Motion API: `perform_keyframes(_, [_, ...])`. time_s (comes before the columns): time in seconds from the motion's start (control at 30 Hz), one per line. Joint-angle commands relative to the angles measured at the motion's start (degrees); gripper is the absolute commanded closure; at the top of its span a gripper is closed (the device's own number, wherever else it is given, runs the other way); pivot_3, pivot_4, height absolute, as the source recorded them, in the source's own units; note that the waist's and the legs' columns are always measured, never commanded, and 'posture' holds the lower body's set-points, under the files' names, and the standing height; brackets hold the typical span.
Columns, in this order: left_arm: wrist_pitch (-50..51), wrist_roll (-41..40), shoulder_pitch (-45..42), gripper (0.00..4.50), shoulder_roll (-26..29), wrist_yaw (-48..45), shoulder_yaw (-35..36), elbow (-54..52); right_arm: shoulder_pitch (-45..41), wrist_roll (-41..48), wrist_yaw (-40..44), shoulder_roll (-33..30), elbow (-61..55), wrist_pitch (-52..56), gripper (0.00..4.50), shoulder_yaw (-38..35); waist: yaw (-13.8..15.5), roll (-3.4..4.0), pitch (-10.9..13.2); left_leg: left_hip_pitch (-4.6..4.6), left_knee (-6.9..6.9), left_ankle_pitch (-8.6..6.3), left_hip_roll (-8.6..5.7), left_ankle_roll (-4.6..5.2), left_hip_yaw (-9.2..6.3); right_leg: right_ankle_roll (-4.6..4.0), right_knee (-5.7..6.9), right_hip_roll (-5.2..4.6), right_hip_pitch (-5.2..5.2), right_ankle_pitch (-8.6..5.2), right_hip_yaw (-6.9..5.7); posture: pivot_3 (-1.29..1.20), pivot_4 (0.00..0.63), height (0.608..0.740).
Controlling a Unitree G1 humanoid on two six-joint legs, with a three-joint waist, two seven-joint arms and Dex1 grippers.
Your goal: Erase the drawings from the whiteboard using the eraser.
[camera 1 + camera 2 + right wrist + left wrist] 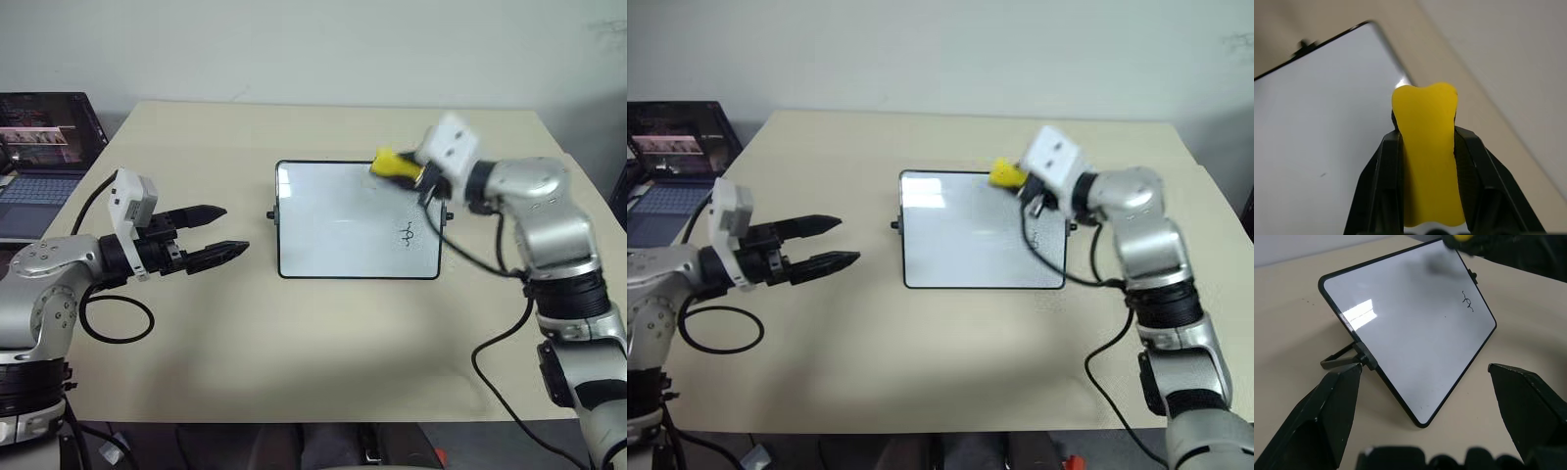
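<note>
Whiteboard (333, 235) propped on a stand on the tan table (294, 362), with one small drawing (407, 233) visible near the edge on your right side; the rest of the surface looks clean. Your right gripper (423, 176) is clamped on the yellow eraser (395, 164), held above the board's far right corner, apparently clear of the surface. Your left gripper (223, 232) hovers well apart from the board's left edge, its fingers spread with nothing between them. To finish well, bring the eraser back toward you over the squiggle, set its face flat on the glossy surface, and wipe with short strokes. Press lightly, since the board may slide; the left gripper could steady the frame if so.
</note>
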Motion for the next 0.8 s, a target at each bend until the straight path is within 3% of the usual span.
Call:
perform_keyframes(0.03, [-0.92,-0.48,-0.62,0.0,-0.09,-0.52,0.81,-0.92,-3.37,4.61,-10.06,0.35,7.45,-3.54,3.43,-12.36,0.0,0.0,0.0,0.0,0.0,0.0,-0.01,0.0,0.02,0.0,0.0,-0.01,0.0,0.0,0.02,0.0,0.15,0.74])
perform_keyframes(0.23, [-0.94,-0.46,-0.66,0.0,-0.27,-0.57,0.73,-0.9,-2.05,6.18,-24.9,1.29,17.55,-10.08,3.43,-21.54,-0.04,0.02,0.01,-0.01,-0.04,0.0,-0.01,0.0,0.28,-0.01,-0.03,-0.01,0.0,0.0,0.07,0.0,0.15,0.74])
perform_keyframes(0.5, [-0.78,-0.73,0.06,0.0,-1.2,-0.15,0.72,-1.98,8.62,6.4,-39.69,4.05,22.11,-21.68,3.43,-27.09,-0.17,0.08,0.05,0.01,-0.05,0.0,-0.01,0.0,0.37,0.0,0.0,-0.01,0.0,0.0,0.16,0.0,0.15,0.74])
perform_keyframes(0.67, [-0.47,-1.09,0.58,0.0,-2.03,0.48,0.78,-2.99,15.17,8.28,-44.62,7.06,21.67,-25.87,3.43,-29.37,-0.24,0.09,0.05,0.06,-0.06,0.0,0.0,0.0,0.37,0.0,0.02,0.01,0.02,0.0,0.16,0.0,0.15,0.74])
perform_keyframes(0.8, [0.02,-1.56,1.03,0.0,-2.4,0.61,0.84,-3.75,19.3,7.79,-44.61,8.46,19.63,-28.46,3.43,-27.11,-0.3,0.12,0.06,0.1,-0.06,0.0,0.01,0.0,0.38,0.0,0.02,0.02,0.04,0.0,0.2,0.0,0.15,0.74])
